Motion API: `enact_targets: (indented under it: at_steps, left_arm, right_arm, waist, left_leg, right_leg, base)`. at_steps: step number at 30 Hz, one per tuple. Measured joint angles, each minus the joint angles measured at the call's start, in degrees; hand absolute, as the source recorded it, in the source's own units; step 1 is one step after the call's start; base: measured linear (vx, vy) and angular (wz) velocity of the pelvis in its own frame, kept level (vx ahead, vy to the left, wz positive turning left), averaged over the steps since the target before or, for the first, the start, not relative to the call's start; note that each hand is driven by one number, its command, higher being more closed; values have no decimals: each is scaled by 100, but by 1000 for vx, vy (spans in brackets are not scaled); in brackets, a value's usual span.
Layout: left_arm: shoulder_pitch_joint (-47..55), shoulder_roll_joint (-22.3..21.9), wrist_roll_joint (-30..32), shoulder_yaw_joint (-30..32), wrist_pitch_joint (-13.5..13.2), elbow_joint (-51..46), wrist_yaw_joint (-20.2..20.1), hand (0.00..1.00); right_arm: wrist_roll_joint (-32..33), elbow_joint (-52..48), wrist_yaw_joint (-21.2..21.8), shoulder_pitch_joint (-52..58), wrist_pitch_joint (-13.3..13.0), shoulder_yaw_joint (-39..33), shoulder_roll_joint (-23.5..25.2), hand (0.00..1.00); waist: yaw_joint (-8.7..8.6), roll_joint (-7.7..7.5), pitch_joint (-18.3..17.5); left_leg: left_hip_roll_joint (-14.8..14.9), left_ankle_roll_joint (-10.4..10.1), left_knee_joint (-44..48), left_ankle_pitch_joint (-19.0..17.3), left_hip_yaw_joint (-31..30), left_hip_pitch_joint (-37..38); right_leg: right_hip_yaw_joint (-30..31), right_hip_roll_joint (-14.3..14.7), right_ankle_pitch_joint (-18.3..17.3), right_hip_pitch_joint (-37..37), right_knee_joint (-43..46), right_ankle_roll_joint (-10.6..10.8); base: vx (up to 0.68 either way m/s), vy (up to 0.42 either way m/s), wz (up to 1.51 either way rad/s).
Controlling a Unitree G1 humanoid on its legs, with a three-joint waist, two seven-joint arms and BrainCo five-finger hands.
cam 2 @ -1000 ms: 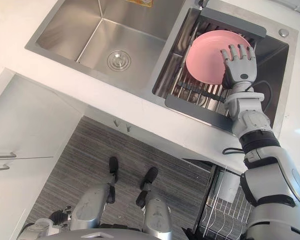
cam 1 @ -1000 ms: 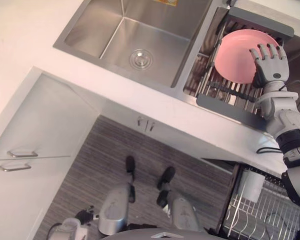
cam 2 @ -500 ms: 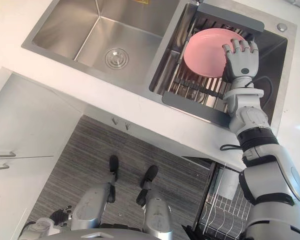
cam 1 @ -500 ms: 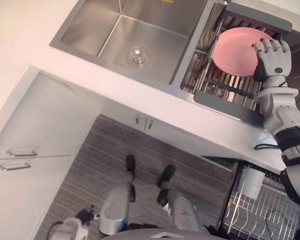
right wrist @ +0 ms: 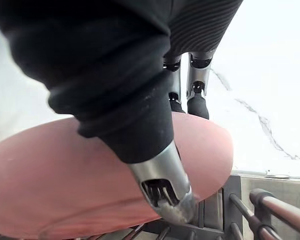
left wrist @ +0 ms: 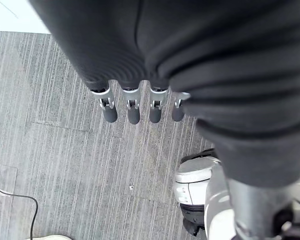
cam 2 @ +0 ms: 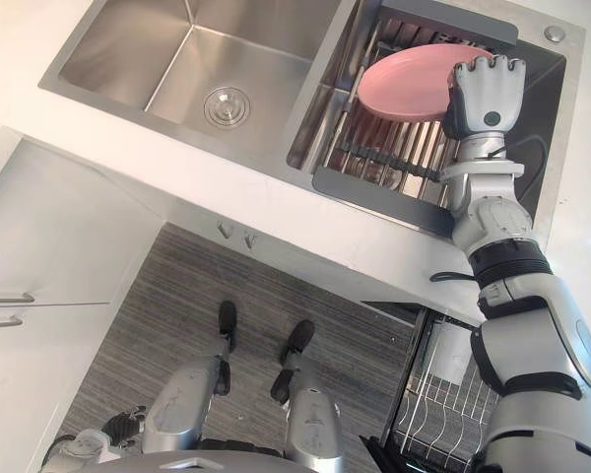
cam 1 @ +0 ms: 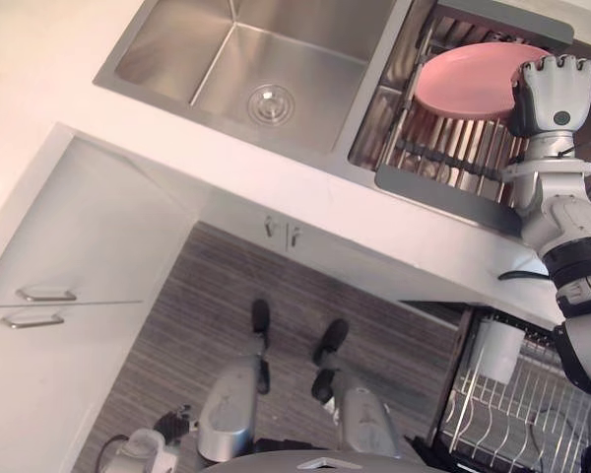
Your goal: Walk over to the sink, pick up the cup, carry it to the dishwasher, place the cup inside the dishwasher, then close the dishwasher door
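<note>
Over the right basin of the sink (cam 1: 192,49), right hand (cam 1: 555,94) has fingers and thumb clamped on the rim of the pink plate (cam 1: 468,81), which is tilted above the drying rack (cam 1: 443,158). Left hand (left wrist: 132,112) hangs over the floor (left wrist: 65,165), fingers straight, empty.

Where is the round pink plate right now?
In the eye views the round pink plate is upper right, tilted above the dark metal drying rack in the steel sink's right basin, gripped by the right hand.

Pink plate (cam 1: 465,81), silver sink (cam 1: 177,61) (grey striped floor (cam 1: 217,296)).
</note>
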Motion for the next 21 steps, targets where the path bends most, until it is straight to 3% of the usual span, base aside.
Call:
enact_targets:
  at_steps: [5,16,21]
  left_arm:
    - [-3,28,411,-71,-86,-2,92,0]
    - [-2,42,409,-149,-137,46,104,0]
    - [24,35,411,-148,-155,50,103,0]
  right_arm:
    - [14,3,-155,-32,-76,2,17,100]
    - [-23,-2,-252,-75,-300,6,111,100]
    - [-528,-185,-124,196,-300,4,129,100]
  waist:
    - [-3,5,-3]
    - [-1,26,-20]
    - [9,24,-140]
  left_leg:
    - [68,-43,-81,118,-37,-2]
    - [133,-54,-83,127,-84,37]
    - [160,-63,-88,135,-86,240]
  right_leg:
    - [-104,62,2,0,-35,-4]
    - [-112,145,-13,40,-47,-47]
    - [-124,214,-2,312,-204,-63]
  base:
    - [-4,-22,1]
    - [-1,-3,0]
    - [14,-4,1]
